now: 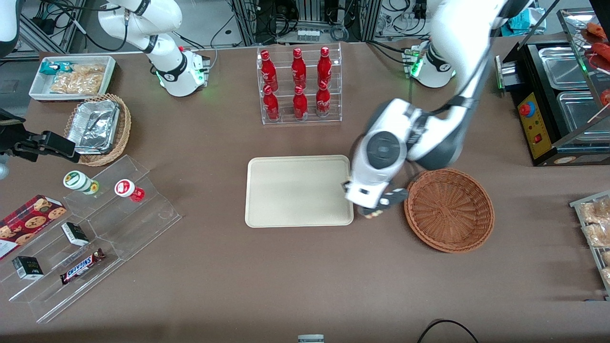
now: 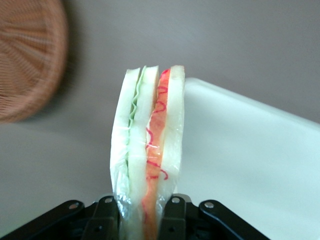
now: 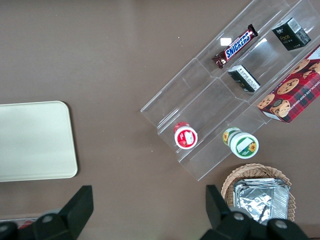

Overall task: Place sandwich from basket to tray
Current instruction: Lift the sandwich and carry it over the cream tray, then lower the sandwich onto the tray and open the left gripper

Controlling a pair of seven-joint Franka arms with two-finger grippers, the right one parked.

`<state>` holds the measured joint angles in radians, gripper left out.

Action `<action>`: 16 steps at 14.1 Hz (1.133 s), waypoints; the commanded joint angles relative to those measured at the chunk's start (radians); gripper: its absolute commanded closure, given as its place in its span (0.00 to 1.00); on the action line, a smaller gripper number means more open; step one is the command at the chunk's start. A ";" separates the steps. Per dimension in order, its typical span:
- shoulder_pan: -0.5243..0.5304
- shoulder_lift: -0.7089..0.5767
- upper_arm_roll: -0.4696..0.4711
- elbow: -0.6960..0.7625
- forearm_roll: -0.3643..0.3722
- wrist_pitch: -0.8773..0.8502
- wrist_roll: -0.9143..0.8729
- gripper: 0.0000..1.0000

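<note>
**Sandwich held in the air between basket and tray**

The pincer (image 1: 376, 209) hangs above the tabletop (image 1: 286, 276) over the gap between the basket (image 1: 449, 209) and the tray (image 1: 299, 190), right at the tray's edge on the working arm's side. It is clenched on the sandwich (image 2: 147, 150): in the left wrist view the two black fingers (image 2: 172, 215) press against the wrapped wedge from both sides at its lower end. The sandwich stands on edge, its cut face toward the wrist camera, showing white bread with a green layer and a red-orange layer under clear wrap. From the front only a small red and pale bit of it (image 1: 375, 214) peeks out under the arm's wrist.

The basket sits on the tabletop toward the working arm's end, just beside the pincer; no contents show in it. In the left wrist view its woven rim (image 2: 30, 60) appears blurred, apart from the sandwich. The tray lies flat near the middle of the tabletop with nothing visible on it, and its pale corner (image 2: 240, 150) shows below and beside the held sandwich.

Farther from the front camera than the tray stands a clear rack of red bottles (image 1: 299, 83).
</note>
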<state>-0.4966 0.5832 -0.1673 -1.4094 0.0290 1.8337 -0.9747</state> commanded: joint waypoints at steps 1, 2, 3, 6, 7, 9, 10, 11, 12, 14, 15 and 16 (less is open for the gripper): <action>-0.065 0.159 -0.015 0.194 0.003 -0.021 0.007 0.72; -0.082 0.199 -0.029 0.234 0.005 -0.019 0.010 0.72; -0.097 0.231 -0.038 0.257 0.006 -0.005 0.014 0.72; -0.145 0.296 -0.043 0.265 0.008 0.084 0.077 0.71; -0.160 0.311 -0.043 0.265 0.009 0.097 0.085 0.71; -0.171 0.337 -0.043 0.265 0.014 0.122 0.087 0.71; -0.172 0.343 -0.043 0.262 0.015 0.124 0.088 0.71; -0.180 0.349 -0.041 0.262 0.015 0.124 0.090 0.71; -0.183 0.356 -0.041 0.262 0.020 0.130 0.093 0.71; -0.183 0.356 -0.041 0.260 0.045 0.131 0.100 0.49; -0.183 0.348 -0.041 0.262 0.045 0.124 0.100 0.11; -0.181 0.334 -0.041 0.262 0.045 0.115 0.096 0.00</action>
<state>-0.6694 0.9225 -0.2115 -1.1826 0.0567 1.9705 -0.8831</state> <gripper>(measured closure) 0.617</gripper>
